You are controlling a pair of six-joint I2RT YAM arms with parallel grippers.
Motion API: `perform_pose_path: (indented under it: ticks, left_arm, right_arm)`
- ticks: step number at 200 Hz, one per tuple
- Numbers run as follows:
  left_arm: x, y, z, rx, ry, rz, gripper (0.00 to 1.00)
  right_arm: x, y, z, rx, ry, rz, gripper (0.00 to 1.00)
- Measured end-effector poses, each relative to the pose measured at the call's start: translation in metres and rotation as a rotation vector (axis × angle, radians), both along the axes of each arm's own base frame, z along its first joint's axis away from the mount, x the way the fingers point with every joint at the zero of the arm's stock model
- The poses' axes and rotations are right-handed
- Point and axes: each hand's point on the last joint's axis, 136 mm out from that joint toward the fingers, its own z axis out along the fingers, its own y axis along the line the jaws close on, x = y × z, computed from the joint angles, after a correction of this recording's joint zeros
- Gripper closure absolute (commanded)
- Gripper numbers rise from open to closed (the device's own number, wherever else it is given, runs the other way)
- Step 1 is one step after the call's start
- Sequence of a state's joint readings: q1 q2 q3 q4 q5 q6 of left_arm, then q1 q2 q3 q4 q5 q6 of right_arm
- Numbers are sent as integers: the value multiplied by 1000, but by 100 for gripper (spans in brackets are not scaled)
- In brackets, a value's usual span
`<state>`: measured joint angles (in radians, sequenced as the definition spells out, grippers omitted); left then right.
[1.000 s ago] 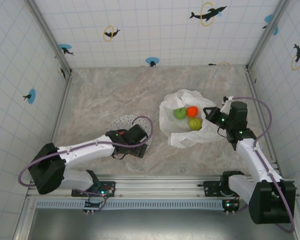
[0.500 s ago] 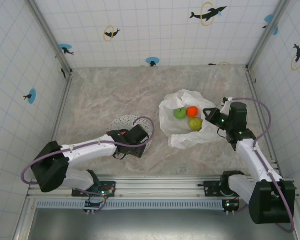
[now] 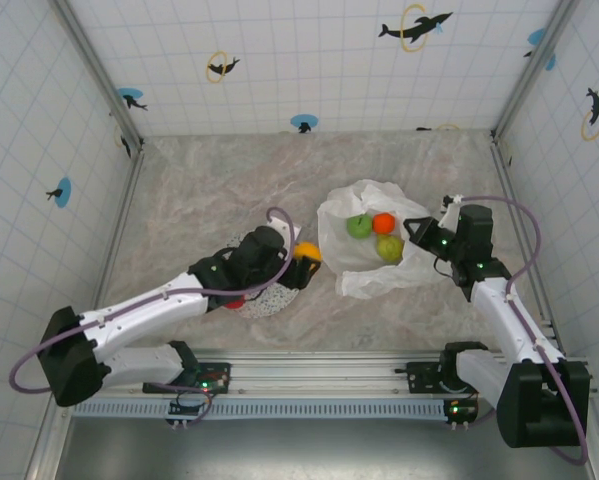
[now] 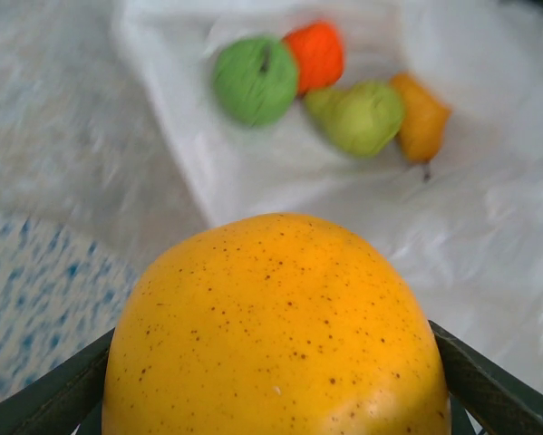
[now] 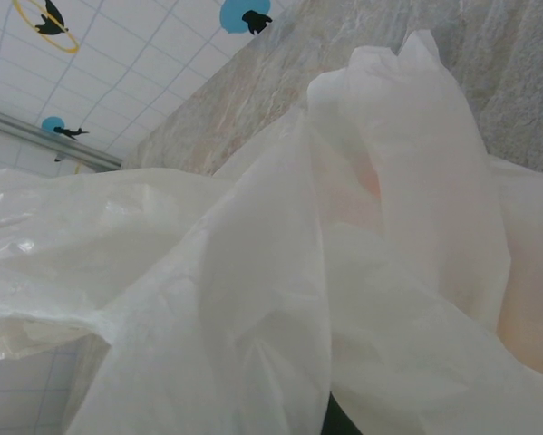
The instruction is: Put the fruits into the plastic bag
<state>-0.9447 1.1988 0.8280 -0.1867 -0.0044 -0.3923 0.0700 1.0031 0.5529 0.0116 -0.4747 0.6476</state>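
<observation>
Left fingers (image 4: 493, 391) mostly behind yellow fruit (image 4: 271, 335)

Readable text, numbers, brands: none in any view.
Wall stickers (image 3: 415, 25): dark sea-animal silhouettes with yellow rings or blue dots, on the far, left and right tiled walls; they carry no lettering.
</observation>
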Motion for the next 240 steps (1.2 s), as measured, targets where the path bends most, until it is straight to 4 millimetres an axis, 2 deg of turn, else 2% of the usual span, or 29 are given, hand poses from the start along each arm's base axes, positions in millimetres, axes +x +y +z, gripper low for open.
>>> perform_pose_path:
  ticks: [27,71,102,129,178,240]
  left_arm:
    - [20,-33,-3,-16,-32,-30,36]
    - [44,-89,-47,64,-49,-105,36]
    - [59,-117,-61,53,-75,-123,36]
    - [70,-132,-76,42,-84,-118,35]
    - [90,-147,-105,60,-92,-69,33]
    - [112,-164,-104,26,-149,-23,26]
  right_arm:
    - [-3,5,2,30,11,25,100]
    - [-4,10,7,82,19,32,100]
    - [-1,12,16,129,6,25,100]
    - [1,12,20,147,4,16,100]
    - [3,12,20,160,9,8,100]
    - [4,13,17,159,20,6,100]
